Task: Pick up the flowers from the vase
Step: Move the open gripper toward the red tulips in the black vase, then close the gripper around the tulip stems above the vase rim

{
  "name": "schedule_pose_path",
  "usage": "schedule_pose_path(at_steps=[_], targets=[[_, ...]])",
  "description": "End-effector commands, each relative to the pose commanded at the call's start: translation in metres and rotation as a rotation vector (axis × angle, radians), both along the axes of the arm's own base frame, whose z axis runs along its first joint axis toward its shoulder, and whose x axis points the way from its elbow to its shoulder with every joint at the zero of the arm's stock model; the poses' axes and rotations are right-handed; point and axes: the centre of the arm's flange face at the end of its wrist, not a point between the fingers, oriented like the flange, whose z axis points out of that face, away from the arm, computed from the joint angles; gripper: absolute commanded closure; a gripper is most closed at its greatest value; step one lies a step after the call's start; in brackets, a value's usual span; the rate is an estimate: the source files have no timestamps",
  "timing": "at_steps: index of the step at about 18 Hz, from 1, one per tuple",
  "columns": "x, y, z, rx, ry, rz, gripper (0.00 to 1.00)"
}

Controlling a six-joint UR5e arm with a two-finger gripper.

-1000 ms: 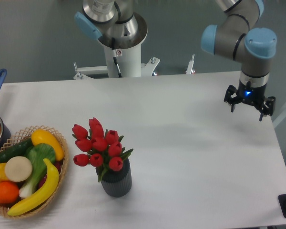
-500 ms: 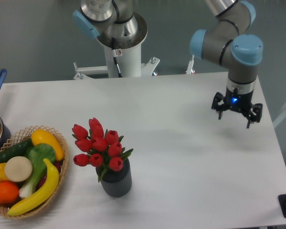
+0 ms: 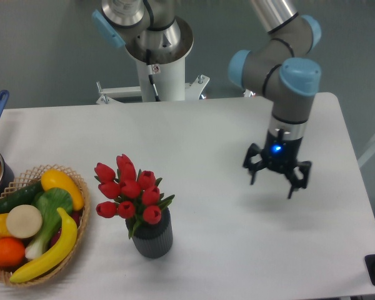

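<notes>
flowers: a bunch of red tulip buds (image 3: 129, 189) with green leaves, standing in the vase at the near left of the table; the bunch spreads wider than the vase mouth and leans a little to the left.
vase: dark ribbed cylinder (image 3: 154, 237), upright, just right of the basket but not touching it.
gripper: (image 3: 277, 177) hangs over the right half of the table, pointing down, fingers spread and nothing between them; well apart from the flowers.
step in hand: by my reading, the approach; the pick has not begun and the flowers are untouched.
next move: calls for travel left and toward the near edge, to arrive above the buds, then a descent with the fingers wide enough to take the stems or the bunch together.
risk: a low sideways path could knock the vase over.
basket: wicker (image 3: 76, 237), near left edge, filled with fruit and vegetables.
table: white top (image 3: 225, 137).
</notes>
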Motion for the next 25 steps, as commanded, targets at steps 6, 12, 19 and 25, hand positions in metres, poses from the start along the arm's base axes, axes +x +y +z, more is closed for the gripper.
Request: schedule_pose_path(at_steps=[6, 12, 19, 25], targets=[[0.039, 0.01, 0.04, 0.319, -0.132, -0.111, 0.0], [0.086, 0.03, 0.056, 0.362, -0.148, -0.196, 0.0], [0.127, 0.061, 0.05, 0.359, -0.178, -0.284, 0.0], [0.132, 0.071, 0.031, 0.348, -0.193, -0.312, 0.0]])
